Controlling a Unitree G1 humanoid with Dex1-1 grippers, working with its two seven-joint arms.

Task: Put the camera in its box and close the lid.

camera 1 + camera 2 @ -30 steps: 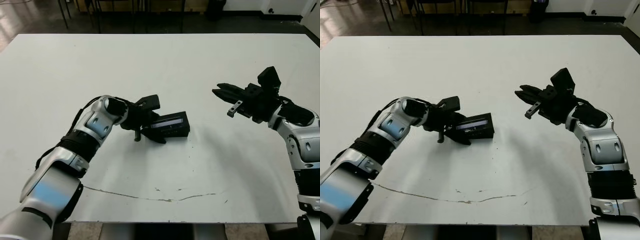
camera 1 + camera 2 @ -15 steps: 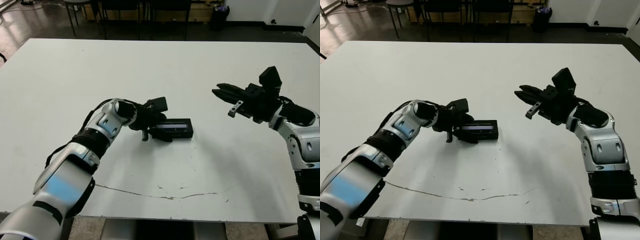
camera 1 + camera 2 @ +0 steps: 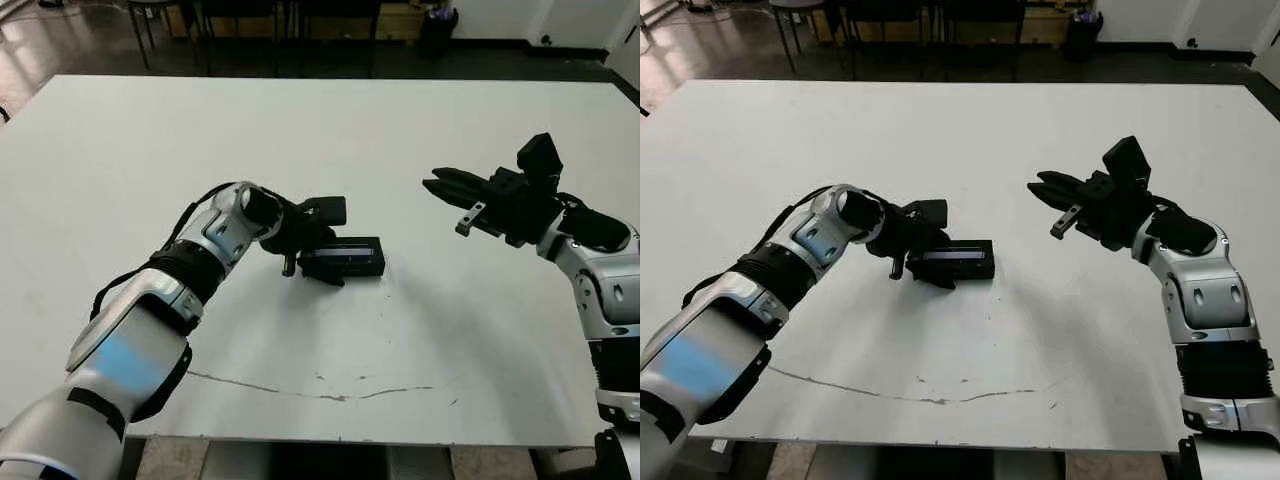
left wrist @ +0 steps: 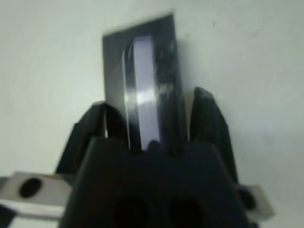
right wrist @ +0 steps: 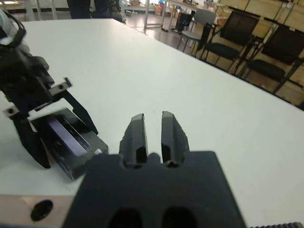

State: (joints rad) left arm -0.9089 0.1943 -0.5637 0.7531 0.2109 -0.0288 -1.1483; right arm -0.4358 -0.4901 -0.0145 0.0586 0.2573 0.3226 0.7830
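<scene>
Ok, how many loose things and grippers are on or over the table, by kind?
Grippers: 2 (left, right)
Box: 1
Lid, on the box: 1
Camera: 0 in view
Total: 4

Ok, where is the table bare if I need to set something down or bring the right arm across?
The table is bare across its far half, at its near right corner, and in the strip between the box and the right gripper. It is crowded only at the middle left, where the left gripper straddles the box's end.
</scene>
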